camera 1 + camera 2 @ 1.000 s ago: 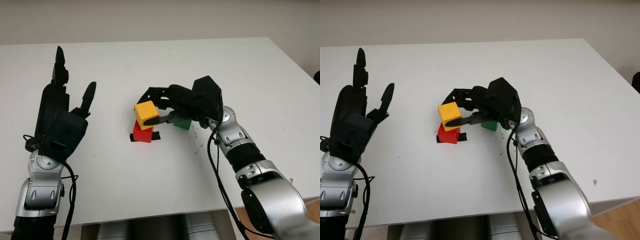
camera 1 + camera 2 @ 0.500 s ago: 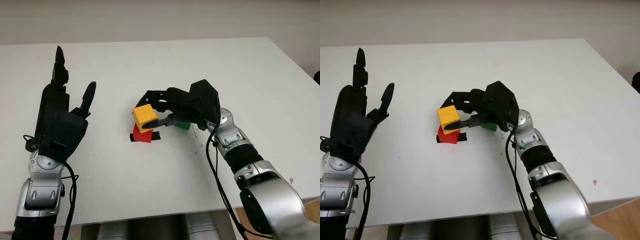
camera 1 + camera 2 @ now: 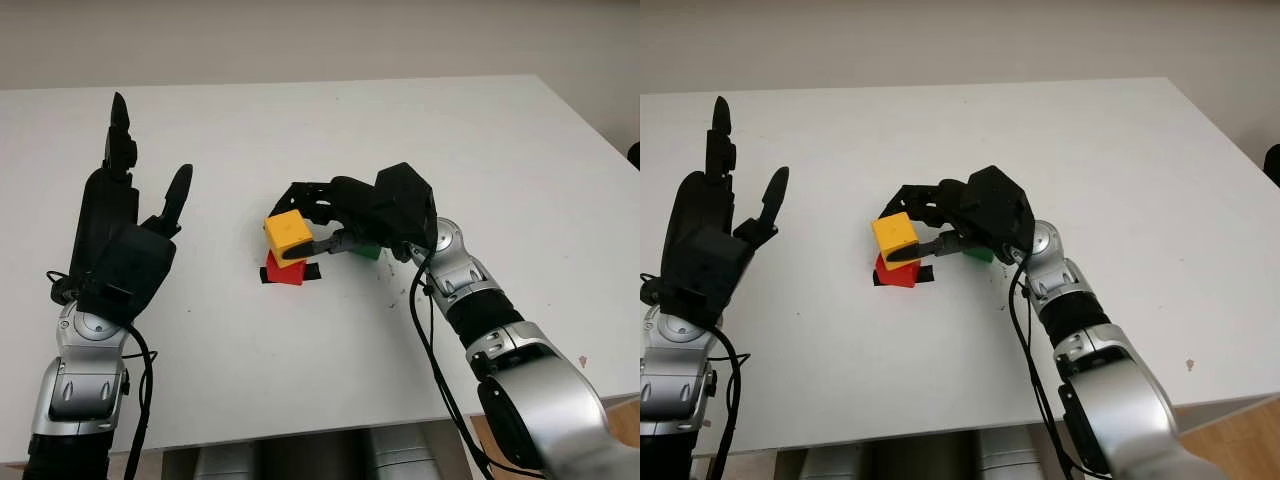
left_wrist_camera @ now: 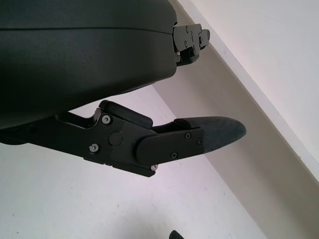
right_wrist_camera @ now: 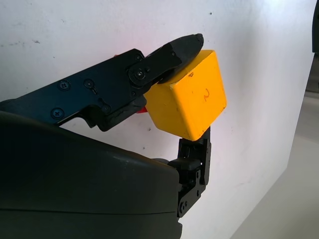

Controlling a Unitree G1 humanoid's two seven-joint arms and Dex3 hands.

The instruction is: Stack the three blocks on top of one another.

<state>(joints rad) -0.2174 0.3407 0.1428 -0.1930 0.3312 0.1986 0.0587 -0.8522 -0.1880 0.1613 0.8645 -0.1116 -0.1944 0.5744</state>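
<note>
Right hand (image 3: 335, 222) pinches the yellow block (image 3: 287, 234), tilted, atop the red block (image 3: 284, 270); green block (image 3: 367, 251) tucked behind its palm; left hand (image 3: 125, 240) raised, holding nothing, over the desk (image 3: 300, 130).

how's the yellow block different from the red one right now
The yellow block is gripped by the right hand and tilted; the red block sits flat on the table, ungripped. Yellow is above, partly covering red. Both are cube-shaped blocks. The left hand is open, raised at the left.

The yellow block (image 5: 185, 95) looks smooth, possibly matt plastic; the white bench (image 3: 330, 130) is matt, faintly scuffed.
</note>
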